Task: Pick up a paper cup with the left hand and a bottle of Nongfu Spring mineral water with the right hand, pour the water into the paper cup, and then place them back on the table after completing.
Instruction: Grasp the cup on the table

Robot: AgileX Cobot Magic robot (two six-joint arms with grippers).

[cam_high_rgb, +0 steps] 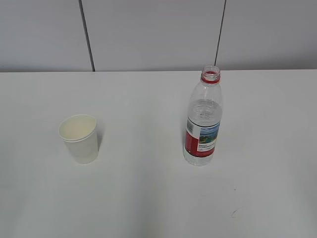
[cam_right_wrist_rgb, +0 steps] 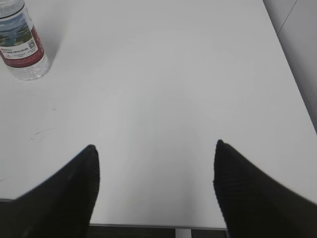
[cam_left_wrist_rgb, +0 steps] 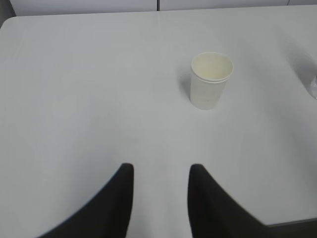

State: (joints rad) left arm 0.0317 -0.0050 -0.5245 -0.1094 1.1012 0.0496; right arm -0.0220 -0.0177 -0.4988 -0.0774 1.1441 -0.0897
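Pale grey wall panels stand behind a broad white worktop (cam_high_rgb: 148,198) that carries everything. On its right side a capless bottle (cam_high_rgb: 203,119) stands upright with a red neck ring and a red-and-scenic label, the water (cam_high_rgb: 204,111) reaching about its shoulder. Well apart to the left, a paper cup (cam_high_rgb: 79,139) stands upright, mouth open. Neither arm shows in the exterior view. The left pincer (cam_left_wrist_rgb: 159,171) hangs apart over bare worktop, near the cup. The right pincer (cam_right_wrist_rgb: 154,151) gapes wider; its view cuts off the bottle's top.
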